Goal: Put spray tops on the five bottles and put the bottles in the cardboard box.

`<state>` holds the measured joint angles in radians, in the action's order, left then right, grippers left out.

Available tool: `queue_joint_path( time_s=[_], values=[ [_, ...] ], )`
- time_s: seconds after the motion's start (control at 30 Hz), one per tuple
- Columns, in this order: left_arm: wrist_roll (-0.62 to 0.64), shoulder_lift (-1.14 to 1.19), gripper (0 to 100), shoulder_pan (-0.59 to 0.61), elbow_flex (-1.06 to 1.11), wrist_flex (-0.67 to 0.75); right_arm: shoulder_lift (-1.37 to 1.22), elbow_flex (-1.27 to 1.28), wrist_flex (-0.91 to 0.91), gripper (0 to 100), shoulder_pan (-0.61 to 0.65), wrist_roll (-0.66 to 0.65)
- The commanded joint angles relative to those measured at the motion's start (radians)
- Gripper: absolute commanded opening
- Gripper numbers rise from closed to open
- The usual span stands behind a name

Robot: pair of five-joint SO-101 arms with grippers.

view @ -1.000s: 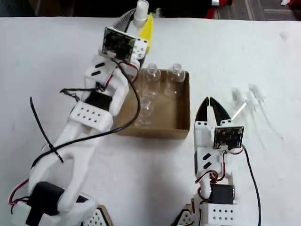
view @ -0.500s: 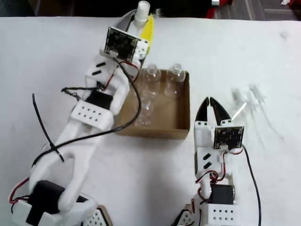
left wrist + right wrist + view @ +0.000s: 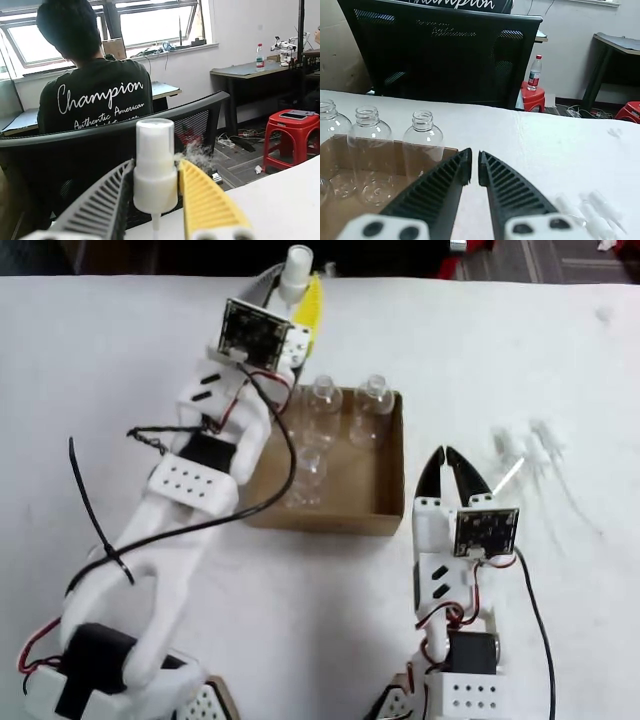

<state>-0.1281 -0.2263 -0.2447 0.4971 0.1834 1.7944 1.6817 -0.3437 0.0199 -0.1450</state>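
Left gripper (image 3: 156, 167): closed on a white spray top (image 3: 298, 262), which is pinched at its collar between the grey and the yellow finger.
Held top, place: beyond the far wall of the cardboard box (image 3: 330, 520), above the table and outside the box.
Held top, axis: its length is aligned with the fingers, head outward past the fingertips, thin tube pointing back toward the wrist.
Bottles: four clear uncapped bottles are seen standing in the box, three against the far wall (image 3: 322, 400) (image 3: 373, 398) and one nearer the middle (image 3: 310, 472). More may be hidden under the left arm.
Deciding relation: the nearest open neck is judged to lie back from the jaws, toward the box and lower. The tube would have to be turned downward and set over that neck.
Right gripper (image 3: 447, 452): empty, its black jaws drawn to a narrow slit, just beside the box's right wall at the near corner.
Loose spray tops (image 3: 522, 448): lying on the table to the right of the box, nearer to the right arm.
Progress: judged early, since no bottle in the box is seen capped.
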Motion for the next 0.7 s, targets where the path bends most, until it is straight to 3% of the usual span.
queue_joint_path(
  time_s=[0.0, 0.3, 0.47, 0.67],
  values=[
    [-0.009, -0.004, 2, 0.03, -0.012, 0.026, 0.005, 0.008, 0.004, 2.1, -0.007, -0.009],
    [-0.003, 0.065, 2, 0.025, -0.02, 0.028, 0.005, 0.008, 0.004, 2.1, -0.007, -0.009],
    [-0.003, 0.117, 2, 0.028, -0.012, 0.138, 0.005, 0.008, 0.004, 2.1, -0.007, -0.009],
    [-0.002, 0.116, 2, 0.007, 0.057, 0.169, 0.005, 0.008, 0.004, 2.1, -0.005, -0.009]
  ],
)
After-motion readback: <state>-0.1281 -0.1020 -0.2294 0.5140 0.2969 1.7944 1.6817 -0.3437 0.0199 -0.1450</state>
